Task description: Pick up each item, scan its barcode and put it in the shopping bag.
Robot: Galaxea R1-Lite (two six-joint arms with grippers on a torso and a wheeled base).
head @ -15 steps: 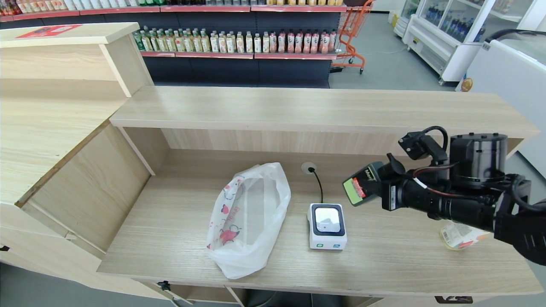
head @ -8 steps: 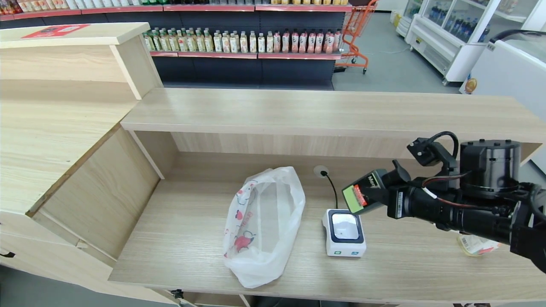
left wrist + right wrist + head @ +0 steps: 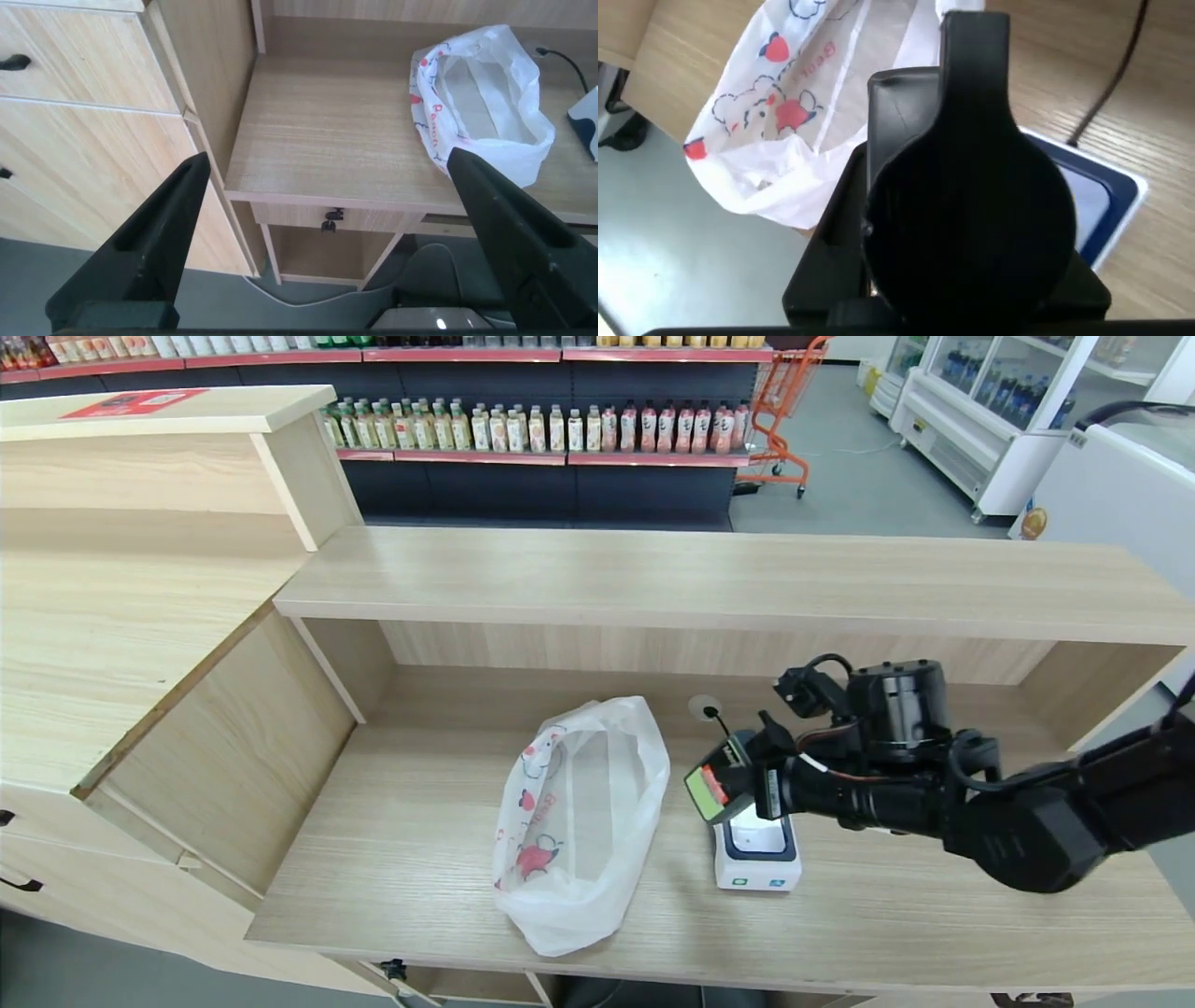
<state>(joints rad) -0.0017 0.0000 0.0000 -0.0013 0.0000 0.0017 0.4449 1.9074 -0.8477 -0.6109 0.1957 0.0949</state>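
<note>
Over the last second the right gripper (image 3: 733, 782) had carried the small box (image 3: 709, 791) away from the right side of the table (image 3: 420, 859) and towards the scanner (image 3: 758, 861). The head camera had also shifted, so the move is best judged against the scanner itself: earlier the box hung off to its right and well apart, and now it sat just above the scanner's far edge, green-and-red face turned towards the shopping bag (image 3: 579, 821). The right fingers were clenched on the box, which was clear of the table. That placed the task at the bagging step for this item, by my reading; whether the barcode faced the scanner's window could not be told, since the face turned down towards it was hidden. The bag stood upright just beside the scanner, on the robot's left of it, mouth open. No item could be made out through its thin plastic in the head view or the left wrist view (image 3: 476, 93), so bagging seemed barely begun. The left gripper (image 3: 329, 163) hung off the table's near left corner, its fingers (image 3: 177, 224) spread wide and released, grasping nothing.
</note>
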